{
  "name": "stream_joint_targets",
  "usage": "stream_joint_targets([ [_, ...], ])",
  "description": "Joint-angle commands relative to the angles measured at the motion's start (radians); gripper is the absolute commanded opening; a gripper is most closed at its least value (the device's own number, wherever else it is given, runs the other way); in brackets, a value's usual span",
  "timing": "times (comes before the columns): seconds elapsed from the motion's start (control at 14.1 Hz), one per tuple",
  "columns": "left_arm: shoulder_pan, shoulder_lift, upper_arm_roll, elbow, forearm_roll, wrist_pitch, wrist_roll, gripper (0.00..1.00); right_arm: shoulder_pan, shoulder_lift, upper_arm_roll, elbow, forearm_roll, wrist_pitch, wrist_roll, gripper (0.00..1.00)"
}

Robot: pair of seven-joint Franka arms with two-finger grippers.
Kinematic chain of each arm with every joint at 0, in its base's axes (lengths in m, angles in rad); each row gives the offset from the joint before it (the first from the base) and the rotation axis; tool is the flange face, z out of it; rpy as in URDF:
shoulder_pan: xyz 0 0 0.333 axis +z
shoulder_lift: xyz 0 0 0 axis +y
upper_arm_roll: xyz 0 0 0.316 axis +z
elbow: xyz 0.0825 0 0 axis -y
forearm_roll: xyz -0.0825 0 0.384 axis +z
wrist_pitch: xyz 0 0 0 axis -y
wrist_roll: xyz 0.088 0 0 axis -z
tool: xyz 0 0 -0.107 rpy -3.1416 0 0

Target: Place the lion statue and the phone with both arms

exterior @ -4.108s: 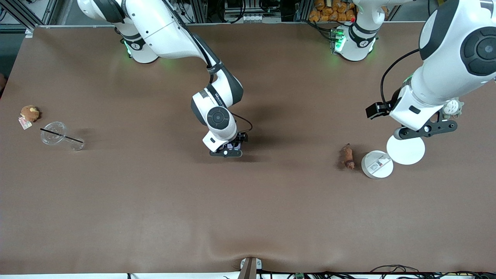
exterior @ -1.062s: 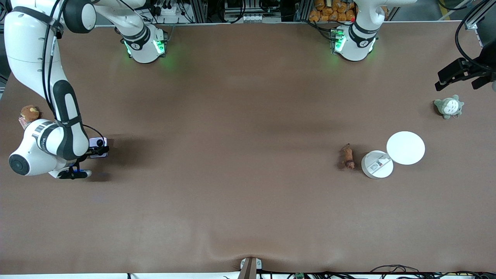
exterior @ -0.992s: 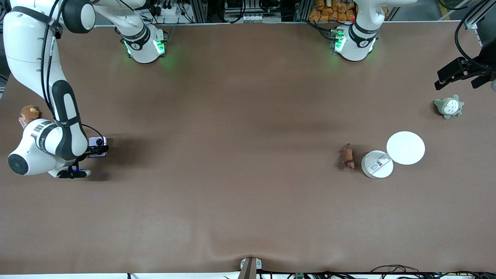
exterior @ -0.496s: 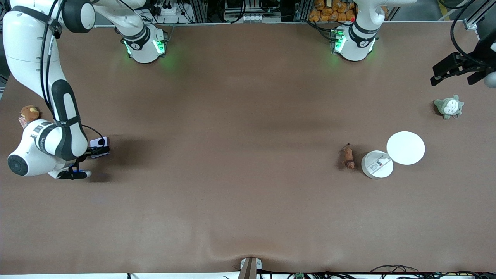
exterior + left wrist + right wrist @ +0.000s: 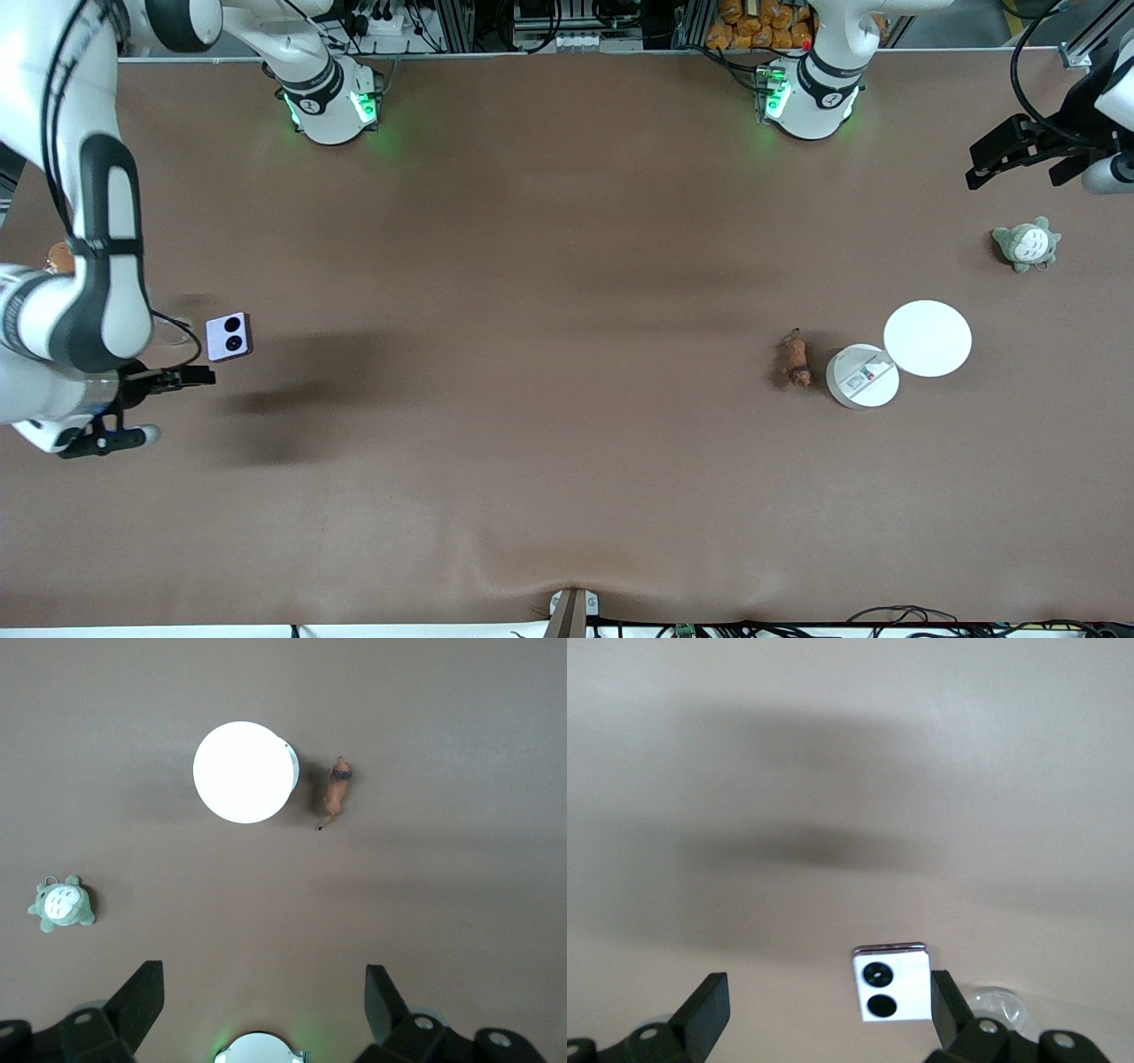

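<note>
Right gripper [image 5: 824, 1014]: fingers spread wide, nothing between them, hanging over the right arm's end of the table, with the phone lying flat on the brown mat just below it and free of both fingers.
Left gripper [image 5: 261, 1010]: also wide open and empty, up high near the table edge at the left arm's end; I'd say this arm is waiting.
Phone [image 5: 229, 337]: pale lavender, nearly square, camera circles facing up, resting on the table [image 5: 567, 443] close to a clear cup [image 5: 995, 1004] that peeks out beside it.
Phone handling: looks stiff, smooth and probably slippery; a pinch across two opposite edges seems safest, and its glassy face would not like a drop.
Lion statue [image 5: 795, 357]: lying on its side toward the left arm's end, just beside the white discs [image 5: 927, 338], untouched by either gripper.
Lion handling: small, light and rigid by the look of it, with a thin tail that could snap; grip across the thicker body, not the tail end.
Grey-green plush [image 5: 61, 904]: well apart from the lion, no part of this job.
</note>
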Motion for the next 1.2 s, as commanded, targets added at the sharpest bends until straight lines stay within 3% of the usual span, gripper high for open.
stream_joint_targets([
  [0.0,0.004,-0.027,-0.004,-0.025,0.019,-0.005,-0.019,1.00,0.068,-0.220,-0.003,-0.102,-0.038,-0.034,-0.006,1.00],
  [0.14,0.007,-0.027,0.001,-0.025,0.019,-0.007,-0.019,1.00,0.065,-0.331,0.024,-0.133,-0.069,-0.092,0.026,1.00],
  [0.42,0.017,-0.024,-0.005,-0.024,0.018,-0.007,-0.019,1.00,-0.148,-0.492,0.262,-0.133,-0.086,-0.232,0.146,1.00],
  [0.64,0.017,-0.018,-0.004,-0.012,0.018,-0.013,-0.016,1.00,-0.140,-0.589,0.274,-0.148,-0.123,-0.323,0.227,1.00],
  [0.78,0.017,-0.015,-0.002,-0.005,0.018,-0.011,-0.011,1.00,-0.140,-0.660,0.274,-0.220,-0.124,-0.311,0.227,1.00],
  [1.13,0.017,0.005,-0.002,0.030,0.016,-0.013,-0.013,1.00,-0.139,-0.677,0.270,-0.216,-0.166,-0.326,0.230,1.00],
])
